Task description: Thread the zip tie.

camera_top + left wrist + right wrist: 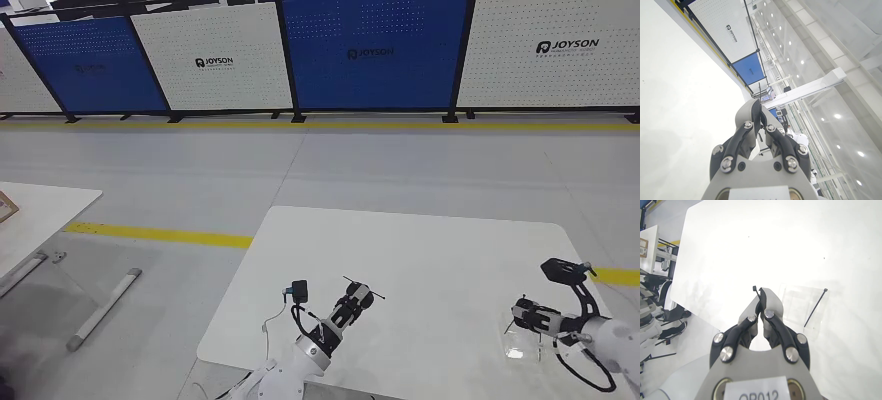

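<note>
My left gripper [361,297] is over the white table [420,250] near its front edge, shut on a thin black zip tie [366,288] that sticks out on both sides of the fingers. In the left wrist view the tie's narrow end [759,91] pokes out past the shut gripper [760,107]. My right gripper [760,295], at the table's front right [522,318], is shut on a second black zip tie; its square head [754,288] juts just beyond the fingertips. A third zip tie [815,307] lies flat on a clear tray [791,300] beside the right gripper.
The clear tray [517,351] sits near the table's front right edge. Open tabletop stretches between the two arms and toward the back. Another white table [40,215] stands off to the left across the floor. Pegboard panels [370,50] line the far wall.
</note>
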